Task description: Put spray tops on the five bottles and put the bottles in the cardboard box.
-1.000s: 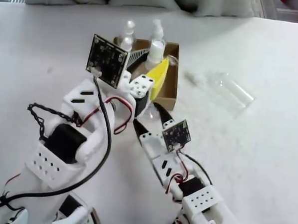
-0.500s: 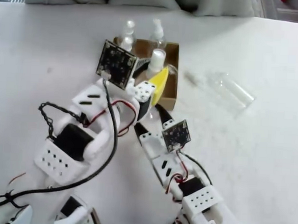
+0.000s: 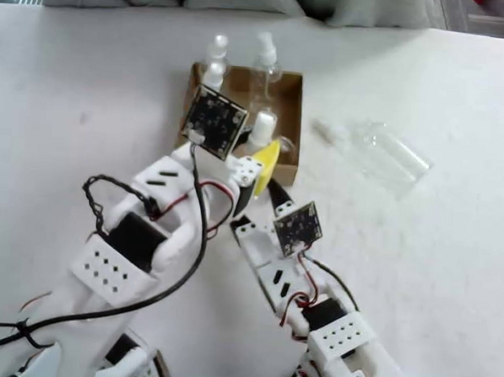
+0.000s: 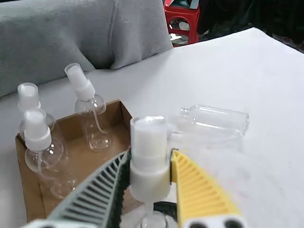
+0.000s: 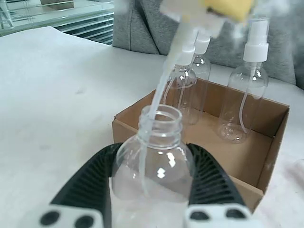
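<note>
- Spray top clamped at its white collar in left gripper, ribbed grey finger on one side and ribbed yellow finger on the other, both pressed against it.
- Open bottle, clear and round-bodied, clamped upright in right gripper, black fingers tight against both flanks.
- Dip tube slanting down from the spray top, through the open neck and on into the open bottle; white head above the neck and apart from it, not seated.
- Held pair at centre of the high view, overlapping the lower right part of the cardboard box; seen from the right wrist, open bottle just outside the box's near wall.
- Left arm entering from lower left of the high frame, camera board over the box's lower left; right arm entering from lower centre.
- Three capped bottles upright inside the cardboard box, each with a white spray top on; in the high view two close together at the box's upper left corner, one toward its upper right.
- Lying bottle, clear and uncapped, on its side on the white table, right of the box in the high frame and apart from it, neck toward the box.
- Pale piece on the table just beside that neck, too faint to identify.
- Grey cushion beyond the table's far edge.
</note>
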Motion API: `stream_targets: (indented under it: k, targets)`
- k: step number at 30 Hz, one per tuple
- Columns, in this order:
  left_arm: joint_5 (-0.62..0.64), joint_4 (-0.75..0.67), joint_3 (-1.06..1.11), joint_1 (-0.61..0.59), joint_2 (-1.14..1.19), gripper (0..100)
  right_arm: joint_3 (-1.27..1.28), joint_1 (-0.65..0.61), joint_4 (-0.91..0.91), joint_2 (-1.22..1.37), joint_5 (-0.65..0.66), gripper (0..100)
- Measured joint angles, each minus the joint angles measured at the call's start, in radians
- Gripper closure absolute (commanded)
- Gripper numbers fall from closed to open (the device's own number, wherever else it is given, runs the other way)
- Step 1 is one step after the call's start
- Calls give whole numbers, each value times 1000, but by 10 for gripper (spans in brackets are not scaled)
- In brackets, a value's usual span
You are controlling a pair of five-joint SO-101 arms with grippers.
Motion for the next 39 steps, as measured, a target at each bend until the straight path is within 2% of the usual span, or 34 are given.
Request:
stream_targets:
  k: [6, 15, 39]
  targets:
    - [0, -25, 66, -2, 0, 977, 0, 0, 0, 0, 0, 982]
    - [-2, -265, 290, -2, -135, 977, 0, 0, 0, 0, 0, 982]
    - [2, -308, 539, -2, -358, 976, -2, -3, 2, 0, 3, 982]
